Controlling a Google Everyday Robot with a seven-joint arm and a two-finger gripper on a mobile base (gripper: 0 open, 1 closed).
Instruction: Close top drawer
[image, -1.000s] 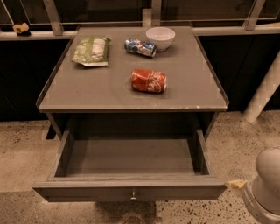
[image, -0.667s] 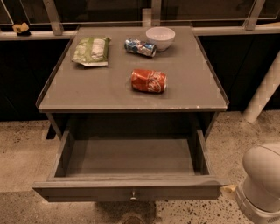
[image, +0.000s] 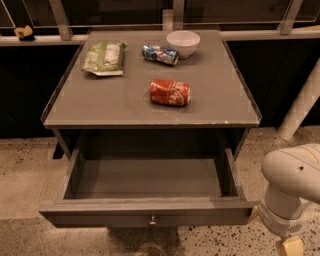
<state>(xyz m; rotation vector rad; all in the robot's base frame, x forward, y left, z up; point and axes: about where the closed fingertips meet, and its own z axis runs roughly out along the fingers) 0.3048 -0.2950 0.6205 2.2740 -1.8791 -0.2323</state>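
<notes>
The top drawer (image: 100, 216) of a grey wooden table is pulled far out toward me, and its inside (image: 148, 177) holds nothing. Its flat front has one small round metal knob (image: 153, 219) at centre. My white arm (image: 290, 185) comes in at the bottom right, just right of the drawer's front right corner. Below the white wrist, the beige fingertips of my gripper (image: 291, 246) show at the bottom edge, below and to the right of the drawer front, apart from the knob.
On the table top (image: 100, 100) lie a red crushed can (image: 170, 92), a blue crushed can (image: 160, 54), a white bowl (image: 183, 43) and a green snack bag (image: 104, 58). A white post (image: 302, 105) leans at the right. The floor is speckled terrazzo (image: 25, 170).
My arm has moved left and up at the bottom right, closer to the drawer's right corner. The drawer stands slightly less open than before.
</notes>
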